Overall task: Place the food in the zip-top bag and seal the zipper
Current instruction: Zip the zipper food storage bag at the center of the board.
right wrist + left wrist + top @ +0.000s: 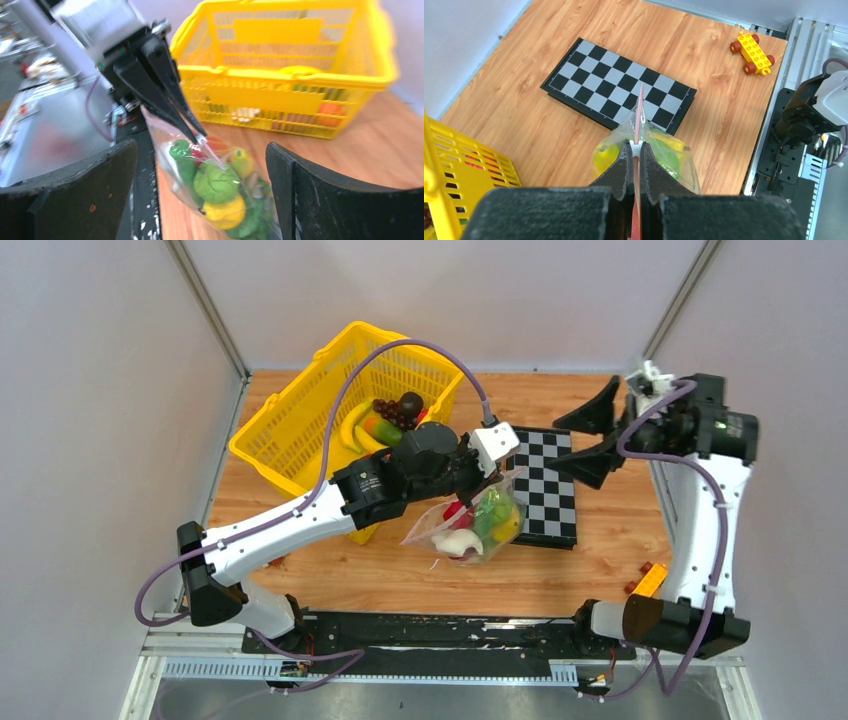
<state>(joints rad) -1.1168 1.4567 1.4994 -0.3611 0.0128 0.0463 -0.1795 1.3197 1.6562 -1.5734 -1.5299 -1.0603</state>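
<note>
While a few fruits (388,418) lay in the yellow basket (285,435), we had our left hand (492,477) pinched shut on the zipper (639,112), so the zip-top bag (470,530) hung with its food (216,183) over the tabletop (350,575), mouth upward for sealing; our right hand (597,438) stood wide open, empty, close to the bag. We read no labels.

**Desk:** Any lettering legible, from overhead or from either wrist?

**Photographer:** None. The yellow basket (290,435) has a plain side panel. The chessboard (550,495) shows only black and white squares.

**Desk:** The toy car (752,52)? The bag (425,530)?

**Photographer:** Bare studs on the car. The bag is clear plastic with a pink strip (640,110) and no readable print.
</note>
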